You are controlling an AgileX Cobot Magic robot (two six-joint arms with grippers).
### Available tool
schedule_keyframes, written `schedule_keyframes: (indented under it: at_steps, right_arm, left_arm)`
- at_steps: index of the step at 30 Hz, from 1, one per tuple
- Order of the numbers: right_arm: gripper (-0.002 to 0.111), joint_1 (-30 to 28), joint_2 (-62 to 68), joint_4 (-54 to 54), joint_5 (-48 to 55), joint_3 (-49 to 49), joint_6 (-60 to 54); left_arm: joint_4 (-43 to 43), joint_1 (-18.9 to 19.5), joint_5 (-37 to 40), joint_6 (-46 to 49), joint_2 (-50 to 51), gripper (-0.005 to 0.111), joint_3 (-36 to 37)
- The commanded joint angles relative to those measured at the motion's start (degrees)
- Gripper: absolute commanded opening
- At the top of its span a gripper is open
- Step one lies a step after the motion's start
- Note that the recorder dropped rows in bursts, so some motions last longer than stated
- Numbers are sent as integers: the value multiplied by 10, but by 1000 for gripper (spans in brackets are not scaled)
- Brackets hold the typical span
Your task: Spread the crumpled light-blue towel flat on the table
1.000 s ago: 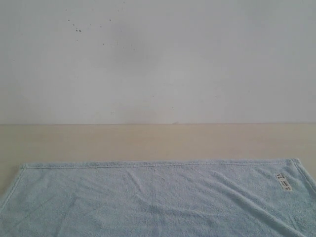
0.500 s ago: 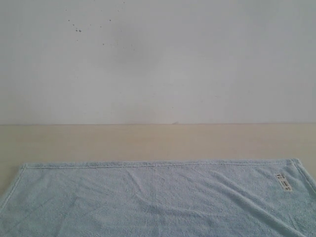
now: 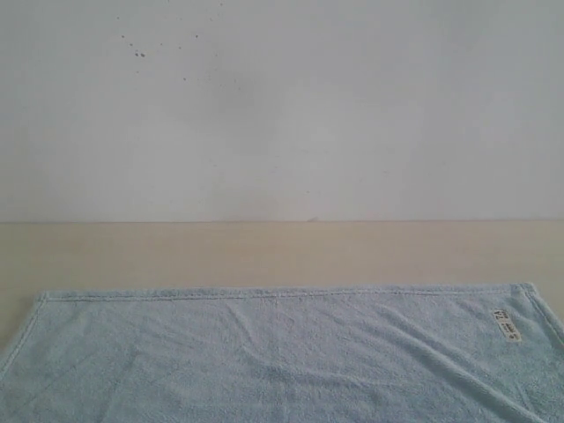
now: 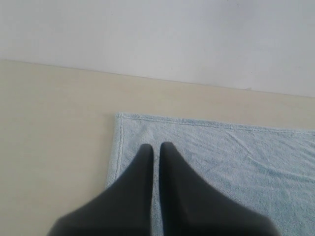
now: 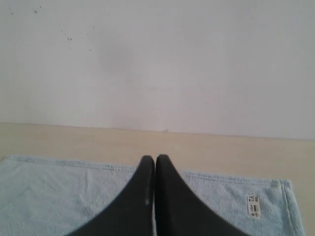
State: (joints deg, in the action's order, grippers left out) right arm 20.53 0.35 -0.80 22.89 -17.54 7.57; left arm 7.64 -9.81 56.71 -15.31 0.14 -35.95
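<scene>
Your table (image 3: 264, 251) carries the towel (image 3: 264, 352) at six o'clock in the exterior view, spread almost flat. Left gripper (image 4: 155, 146) and right gripper (image 5: 155, 158) hover above it, jaws closed, empty. You seem finished; at most, smooth faint creases near the tag (image 3: 506, 324) at four o'clock.

Matte black tools, seen from both wrist cameras

The left tool (image 4: 155, 146) and the right tool (image 5: 155, 158) look alike: each has two smooth, unmarked black fingers (image 4: 140, 196), broad at the base and narrowing in a curve to small rounded tips.
</scene>
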Motion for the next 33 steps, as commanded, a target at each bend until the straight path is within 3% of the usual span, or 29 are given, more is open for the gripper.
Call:
schedule_keyframes:
  at_steps: [1,14,24,33]
  right_arm:
    - [0,0,-3,2,-38,51,-6]
    - [0,0,-3,2,-144,175,-6]
    - [0,0,-3,20,-149,175,-105]
    - [0,0,-3,30,-148,175,-105]
  left_arm:
    - [-2,0,2,2,-1,4,-3]
    - [-2,0,2,2,-1,4,-3]
    - [-2,0,2,2,-1,4,-3]
    - [-2,0,2,2,-1,4,-3]
